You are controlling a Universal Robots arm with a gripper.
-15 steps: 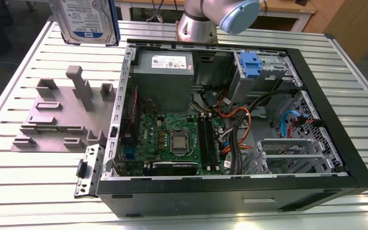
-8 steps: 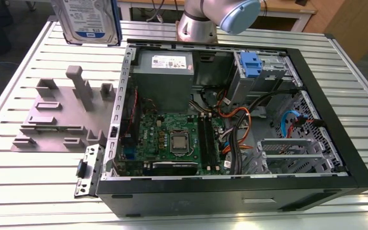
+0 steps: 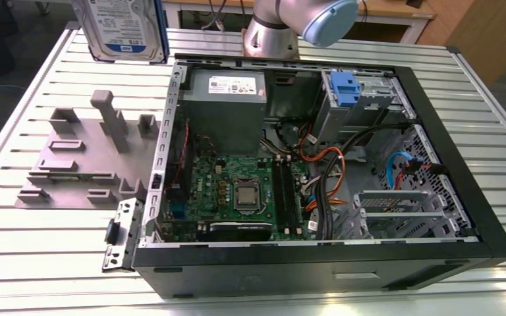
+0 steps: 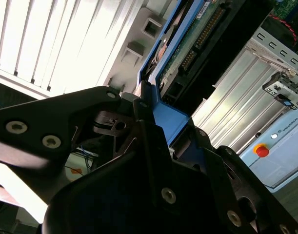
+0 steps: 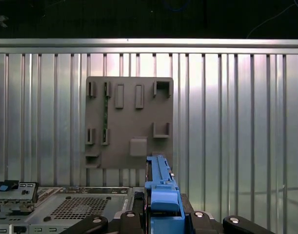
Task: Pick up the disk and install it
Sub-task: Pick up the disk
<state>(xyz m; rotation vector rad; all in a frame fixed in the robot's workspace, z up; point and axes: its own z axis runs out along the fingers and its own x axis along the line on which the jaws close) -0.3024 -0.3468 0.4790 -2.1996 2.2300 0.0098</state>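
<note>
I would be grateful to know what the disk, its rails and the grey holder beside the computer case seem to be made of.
The disk: apparently a metal body, greyish around a smooth white-and-blue label that looks like paper or film.
Its rails: probably plastic, with an even blue colour, moulded shapes and a slight sheen.
The grey holder: likely plastic, matt and uniform, with formed slots and posts; it is hard to be sure.

The exterior view looks steeply down on the open computer case, with the grey holder plate at frame left. The first wrist view faces straight down on that plate from high; the second wrist view sits tight behind the gripper clamping the disk.
</note>
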